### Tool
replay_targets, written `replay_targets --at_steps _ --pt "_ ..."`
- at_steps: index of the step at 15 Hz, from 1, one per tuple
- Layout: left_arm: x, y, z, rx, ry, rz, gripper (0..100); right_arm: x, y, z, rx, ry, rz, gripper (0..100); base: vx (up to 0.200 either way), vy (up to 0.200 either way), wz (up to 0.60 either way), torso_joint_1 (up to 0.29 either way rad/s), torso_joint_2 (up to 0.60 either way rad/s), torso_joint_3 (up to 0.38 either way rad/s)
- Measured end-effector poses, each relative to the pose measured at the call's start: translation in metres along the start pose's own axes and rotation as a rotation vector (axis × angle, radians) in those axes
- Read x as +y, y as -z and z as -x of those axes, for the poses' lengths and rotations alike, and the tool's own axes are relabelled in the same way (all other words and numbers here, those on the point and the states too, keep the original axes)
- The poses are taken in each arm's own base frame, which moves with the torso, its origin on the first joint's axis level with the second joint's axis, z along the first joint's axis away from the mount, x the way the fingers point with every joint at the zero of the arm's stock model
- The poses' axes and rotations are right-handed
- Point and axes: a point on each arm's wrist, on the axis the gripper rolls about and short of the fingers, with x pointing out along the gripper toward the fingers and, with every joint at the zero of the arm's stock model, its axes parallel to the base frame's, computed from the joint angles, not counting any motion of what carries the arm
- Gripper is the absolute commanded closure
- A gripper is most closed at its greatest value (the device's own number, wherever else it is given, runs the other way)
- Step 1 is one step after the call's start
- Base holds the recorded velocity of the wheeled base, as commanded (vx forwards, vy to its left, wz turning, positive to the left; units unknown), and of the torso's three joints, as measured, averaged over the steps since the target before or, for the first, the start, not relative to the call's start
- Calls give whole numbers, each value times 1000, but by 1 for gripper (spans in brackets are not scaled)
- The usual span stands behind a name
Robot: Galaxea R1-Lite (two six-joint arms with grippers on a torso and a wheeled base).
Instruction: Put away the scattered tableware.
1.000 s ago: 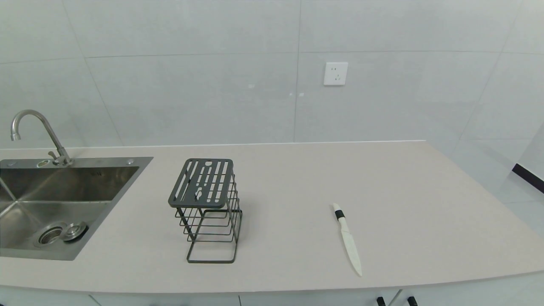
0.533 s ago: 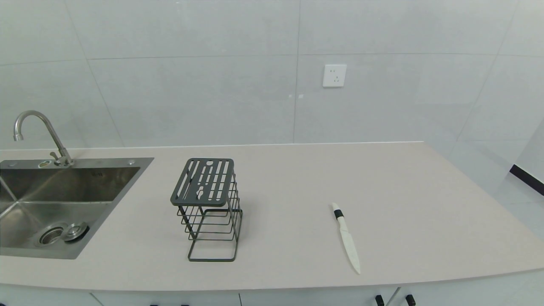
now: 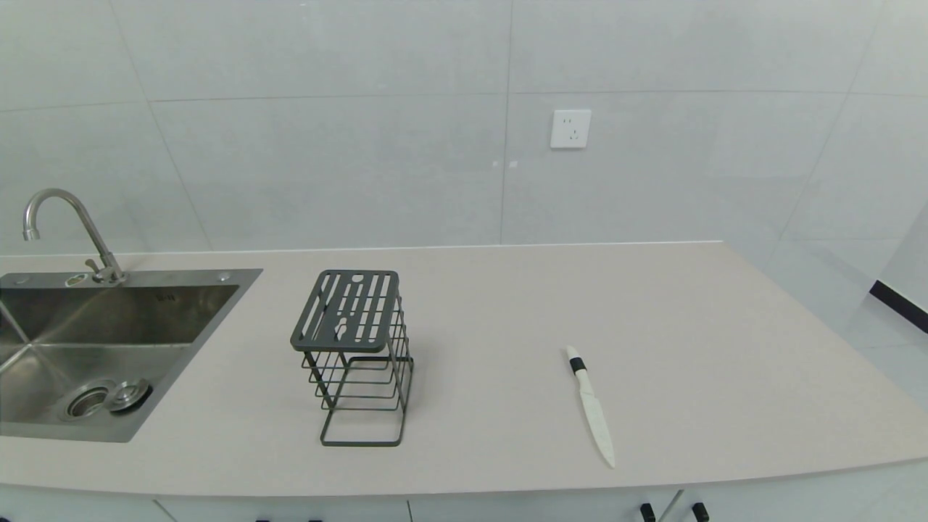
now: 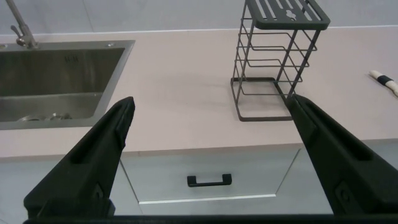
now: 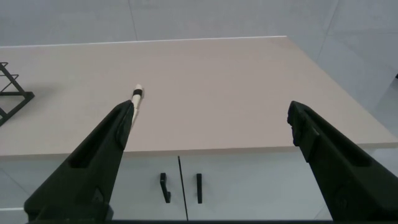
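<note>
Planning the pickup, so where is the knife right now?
In the head view, the knife lies flat on the countertop, right of the wire rack, near the front edge.

— Does any lettering or number read clearly here?
— No. One small dark mark [image 3: 165,296] stands on the sink's [image 3: 109,313] back wall, too small to make out.
</note>
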Motion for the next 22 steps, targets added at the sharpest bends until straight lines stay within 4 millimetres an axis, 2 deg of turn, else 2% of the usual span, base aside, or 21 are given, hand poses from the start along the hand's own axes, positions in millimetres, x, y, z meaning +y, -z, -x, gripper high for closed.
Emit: replay_targets --at_steps 10,12,14,18,22 --pt "0 0 0 -2 -3 26 0 1 -4 0 -41 -30 21 0 0 0 0 0 0 0" --pt "0 0 0 -1 -1 12 0 1 -14 1 -121 -46 27 0 0 0 0 0 0 0" --pt "0 0 0 -1 0 11 0 4 -33 4 -169 -152 56 0 0 0 0 0 0 0" --pt "0 0 0 0 -2 9 0 7 -48 -15 32 -307 54 0 0 0 0 0 0 0" --pt "0 0 0 0 -3 7 0 8 -50 -50 306 -366 5 0 0 0 0 0 0 0"
